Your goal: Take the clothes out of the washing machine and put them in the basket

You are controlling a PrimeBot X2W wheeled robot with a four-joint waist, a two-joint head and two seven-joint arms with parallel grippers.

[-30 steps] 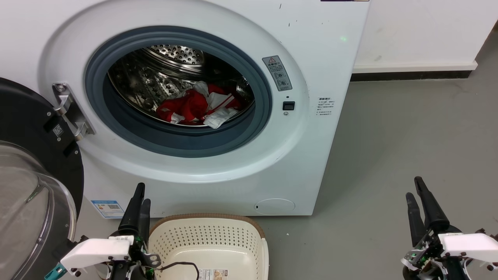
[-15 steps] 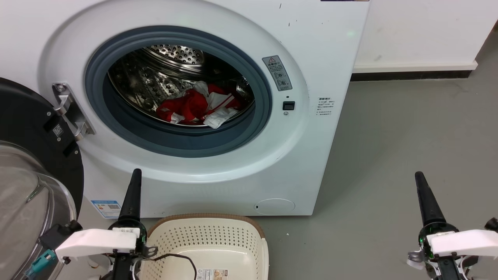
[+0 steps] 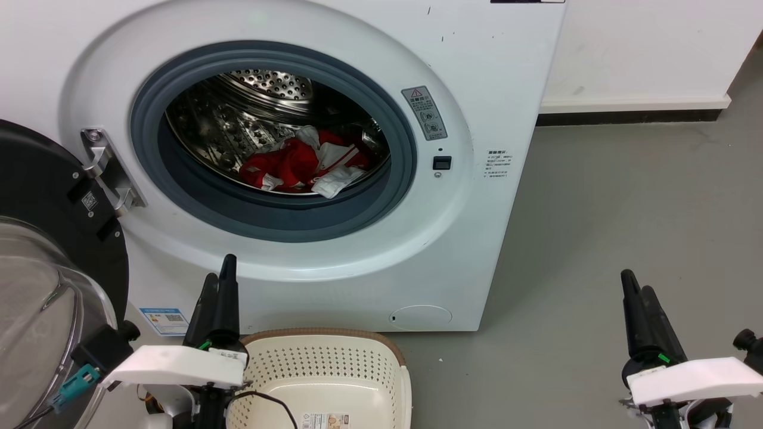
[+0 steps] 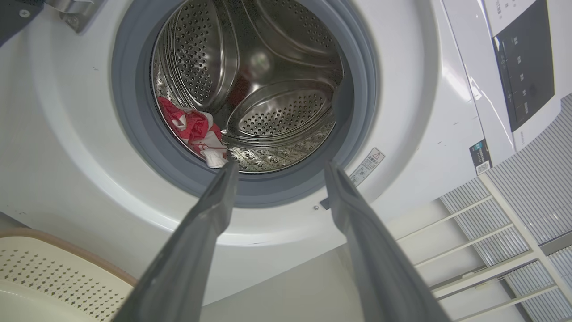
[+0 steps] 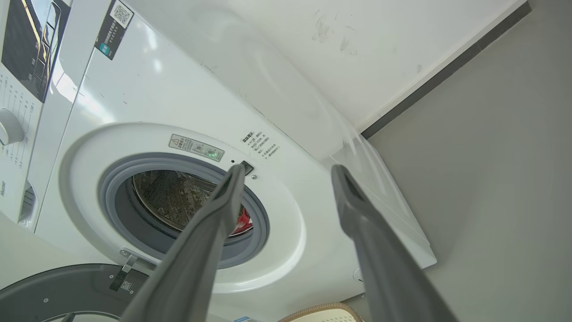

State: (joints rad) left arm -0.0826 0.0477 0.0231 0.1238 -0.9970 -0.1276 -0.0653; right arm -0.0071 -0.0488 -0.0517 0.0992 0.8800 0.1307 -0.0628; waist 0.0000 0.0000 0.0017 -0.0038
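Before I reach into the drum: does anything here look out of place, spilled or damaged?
Nothing stands out. The clothes lie heaped inside the washing machine, the door hangs open, and the basket stands upright before it.

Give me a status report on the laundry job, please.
Left end effector and right end effector open, empty. Clothes in the washing machine; basket below, no clothes visible. Door open, nothing in the way.

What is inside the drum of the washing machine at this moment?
The clothes lie heaped on the bottom of the perforated steel drum, inside the washing machine. What the heap covers cannot be seen.
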